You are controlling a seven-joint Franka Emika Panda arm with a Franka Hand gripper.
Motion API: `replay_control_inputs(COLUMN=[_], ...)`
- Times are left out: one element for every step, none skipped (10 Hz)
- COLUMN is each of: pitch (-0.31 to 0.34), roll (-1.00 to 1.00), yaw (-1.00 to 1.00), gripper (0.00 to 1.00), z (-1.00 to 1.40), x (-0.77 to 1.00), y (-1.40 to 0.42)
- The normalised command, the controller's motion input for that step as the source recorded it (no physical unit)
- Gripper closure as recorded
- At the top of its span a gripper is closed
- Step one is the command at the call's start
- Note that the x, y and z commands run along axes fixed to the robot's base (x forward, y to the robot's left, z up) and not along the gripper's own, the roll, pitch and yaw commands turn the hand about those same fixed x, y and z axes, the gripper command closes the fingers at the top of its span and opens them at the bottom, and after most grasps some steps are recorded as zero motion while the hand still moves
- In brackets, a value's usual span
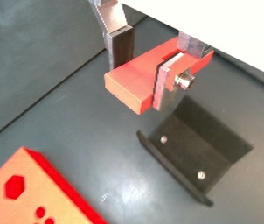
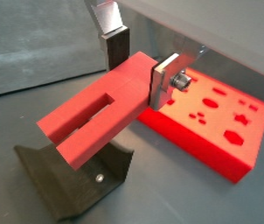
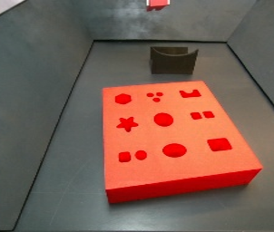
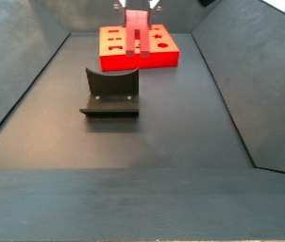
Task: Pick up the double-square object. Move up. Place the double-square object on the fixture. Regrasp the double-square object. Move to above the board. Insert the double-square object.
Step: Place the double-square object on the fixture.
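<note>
Wrist views show the gripper [image 2: 141, 61] clamped on the double-square object [image 2: 93, 114], silver plates pressing its sides near one end, long body jutting out past the fingers with its slot open to view. Held high above the dark floor [image 1: 52, 96], clear of everything, probably so the piece can travel without snagging. Hangs off to one side of the fixture [image 2: 70, 188] in the first wrist view, over its edge in the second, which suits setting it down there next for a fresh grip; judged as the carry between lifting and placing.

Fixture [image 3: 172, 59] stands upright near the back wall in a side view, U-notch facing up, ready to cradle the piece. Board [image 3: 173, 136] lies flat on the floor just in front of it, well apart from the gripper, recesses facing up and all empty as far as can be told.

Gripper [image 4: 139, 8] barely enters at the upper edge in a side view, red piece [image 4: 138, 28] hanging below it.

Floor is a smooth dark grey sheet with faint scuffs and a dull sheen; slanted dark walls [image 4: 246, 76] box in the workspace, leaving ample room around both fixture and board
</note>
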Motion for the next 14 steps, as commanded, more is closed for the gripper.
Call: replay_control_inputs(pitch=[0.115, 0.113, 0.097, 0.075, 0.051, 0.041, 0.030, 0.024, 0.022, 0.215, 0.205, 0.226, 0.214, 0.166], roll=[-1.00, -1.00, -0.94, -0.79, -0.58, -0.47, -0.24, -0.16, -0.15, -1.00, -1.00, -0.98, -0.84, -0.64], yaw=[-0.16, -0.17, -0.18, -0.17, -0.15, -0.14, -0.11, -0.10, -0.08, -0.08, -0.09, -0.14, -0.16, -0.19], gripper=[1.00, 1.00, 1.00, 1.00, 1.00, 1.00, 1.00, 1.00, 1.00, 1.00, 1.00, 1.00, 1.00, 1.00], z=[-0.02, -0.02, -0.02, -0.02, -0.03, -0.02, -0.02, -0.02, -0.01, -1.00, -1.00, -1.00, -1.00, -1.00], x=[0.84, 0.79, 0.69, 0.62, 0.53, 0.48, 0.36, 0.28, 0.19, 0.15, 0.13, 0.15, 0.16, 0.18], y=[0.05, 0.05, 0.05, 0.05, 0.05, 0.05, 0.04, 0.04, 0.04, 0.13, 0.14, 0.14, 0.14, 0.14])
